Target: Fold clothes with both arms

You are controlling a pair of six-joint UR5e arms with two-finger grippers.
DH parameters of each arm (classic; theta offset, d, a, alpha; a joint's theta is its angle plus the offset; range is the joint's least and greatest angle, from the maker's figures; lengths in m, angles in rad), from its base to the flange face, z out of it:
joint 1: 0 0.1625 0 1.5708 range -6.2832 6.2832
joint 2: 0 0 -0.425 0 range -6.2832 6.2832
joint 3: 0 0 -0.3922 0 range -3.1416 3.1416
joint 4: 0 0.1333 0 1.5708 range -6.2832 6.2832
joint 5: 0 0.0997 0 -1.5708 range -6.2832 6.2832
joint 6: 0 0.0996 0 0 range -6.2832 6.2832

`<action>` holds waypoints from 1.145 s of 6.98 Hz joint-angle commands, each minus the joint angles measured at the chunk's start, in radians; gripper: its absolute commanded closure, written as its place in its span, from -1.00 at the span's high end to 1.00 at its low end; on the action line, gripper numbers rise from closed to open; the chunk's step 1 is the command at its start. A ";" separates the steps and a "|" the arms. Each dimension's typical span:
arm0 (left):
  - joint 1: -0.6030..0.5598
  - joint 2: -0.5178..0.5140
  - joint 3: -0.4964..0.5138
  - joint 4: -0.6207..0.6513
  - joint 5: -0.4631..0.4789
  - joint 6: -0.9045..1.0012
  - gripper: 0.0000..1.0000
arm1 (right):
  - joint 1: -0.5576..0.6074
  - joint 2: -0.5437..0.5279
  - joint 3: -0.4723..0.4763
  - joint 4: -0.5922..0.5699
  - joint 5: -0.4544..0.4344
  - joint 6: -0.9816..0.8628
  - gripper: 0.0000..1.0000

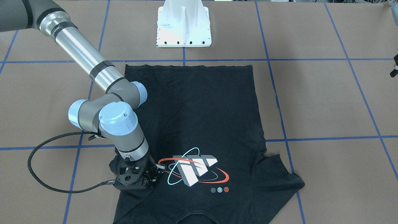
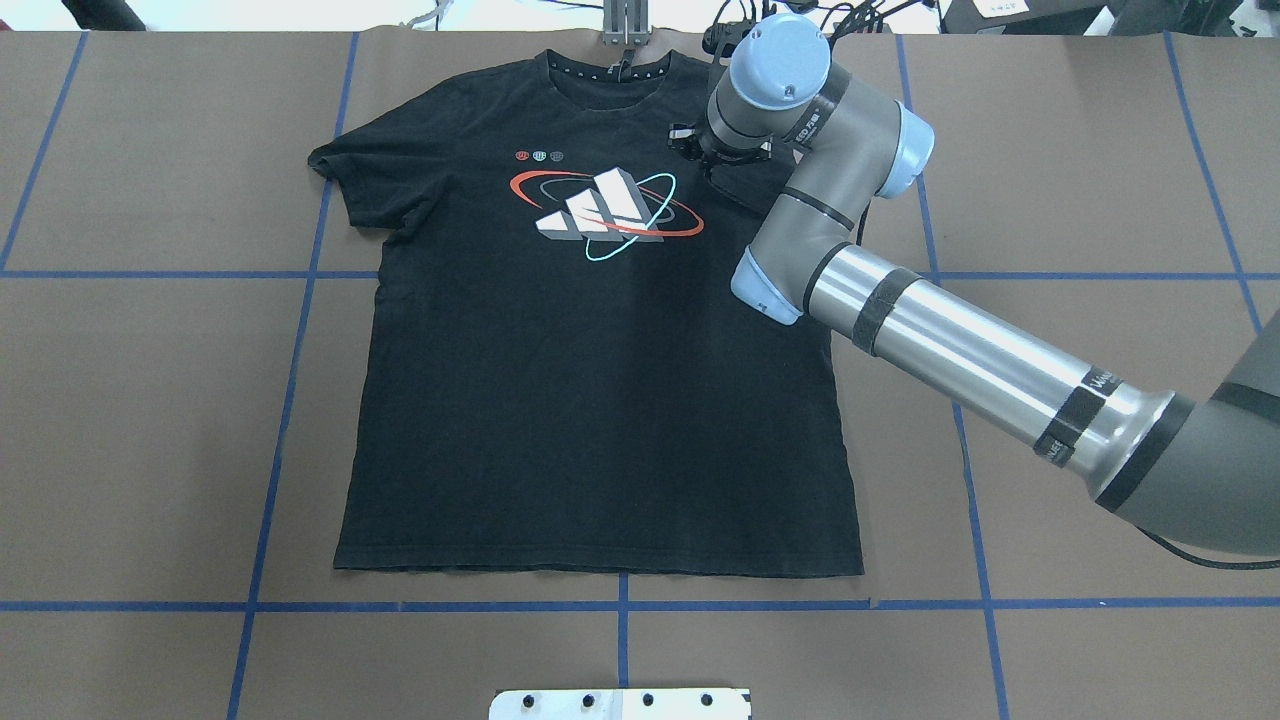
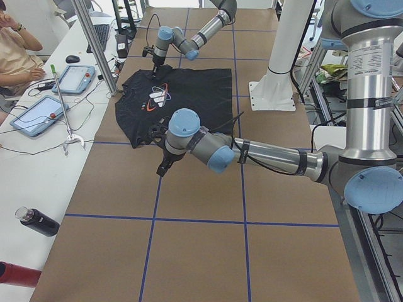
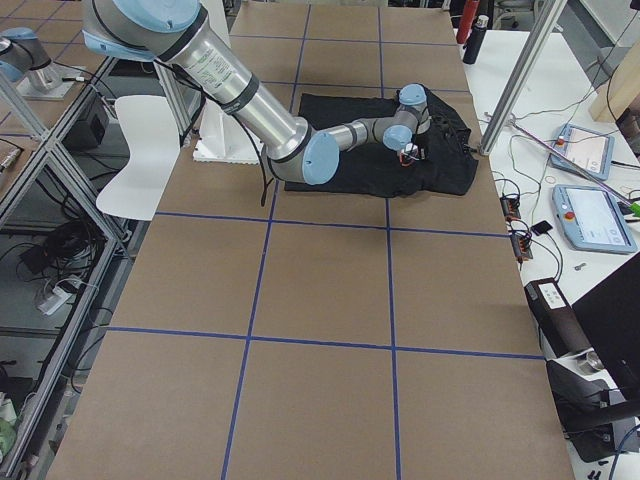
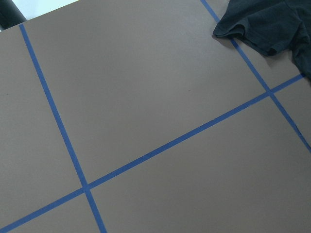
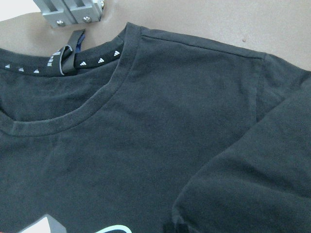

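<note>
The right gripper sits low on the far right sleeve of the T-shirt. I cannot tell if it holds cloth. It should pinch just the sleeve and pull slowly.

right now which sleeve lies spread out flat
The sleeve on the robot's left: it sticks out flat on the table. The other sleeve is bunched up at the right end effector.

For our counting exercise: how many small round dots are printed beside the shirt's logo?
3: a grey dot, teal dot and red dot, in a row beside the logo.
</note>
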 commanded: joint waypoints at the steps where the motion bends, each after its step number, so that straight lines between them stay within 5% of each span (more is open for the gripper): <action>1: 0.124 -0.131 0.036 -0.056 0.008 -0.226 0.99 | -0.017 0.002 -0.007 0.000 -0.027 0.027 0.09; 2: 0.188 -0.252 0.113 -0.060 0.014 -0.318 0.98 | -0.016 0.002 0.002 0.000 -0.026 0.038 0.99; 3: 0.210 -0.360 0.219 -0.061 0.017 -0.334 0.95 | -0.016 -0.011 0.054 -0.002 -0.021 0.043 1.00; 5: 0.314 -0.457 0.426 -0.274 0.224 -0.339 0.79 | -0.017 -0.129 0.265 -0.041 0.032 0.087 1.00; 6: 0.317 -0.465 0.507 -0.329 0.235 -0.342 0.99 | -0.016 -0.152 0.336 -0.101 0.043 0.087 1.00; 8: 0.319 -0.567 0.688 -0.366 0.247 -0.432 0.91 | -0.013 -0.241 0.484 -0.138 0.056 0.087 1.00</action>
